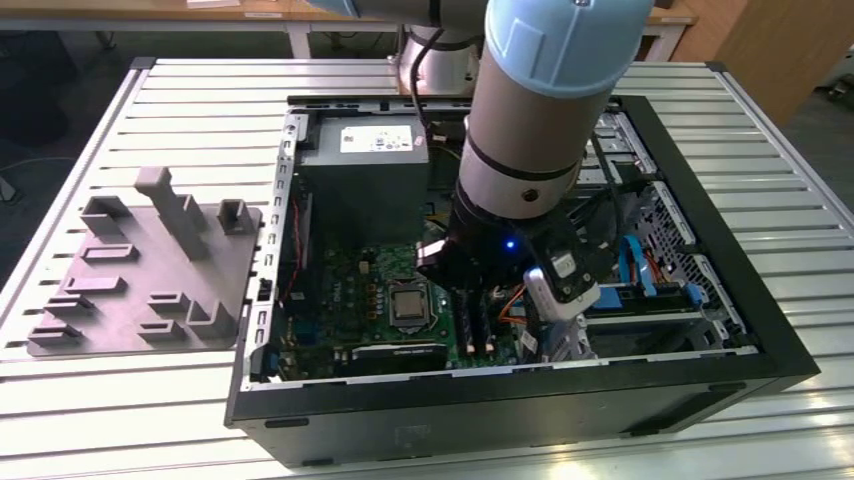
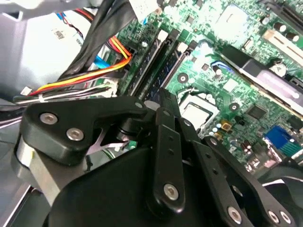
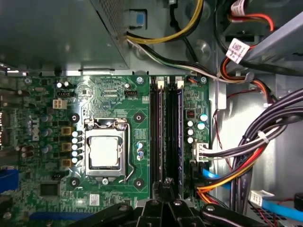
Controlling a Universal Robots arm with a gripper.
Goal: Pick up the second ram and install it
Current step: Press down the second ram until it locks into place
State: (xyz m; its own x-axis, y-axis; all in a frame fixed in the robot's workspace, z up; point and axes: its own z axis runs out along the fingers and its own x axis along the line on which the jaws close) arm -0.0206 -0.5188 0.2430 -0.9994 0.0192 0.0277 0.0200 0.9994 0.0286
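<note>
The gripper, pressed together over the memory slots, could crack the board if it pushes off-line; cables crowd close beside.

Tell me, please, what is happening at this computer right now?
A robot arm is reaching down into an open computer case lying on a slatted table. Its claw is right over the memory slots beside the processor on the green motherboard. Dark memory sticks seem to sit in the slots. A grey parts holder lies on the table at the exterior view's left.
</note>
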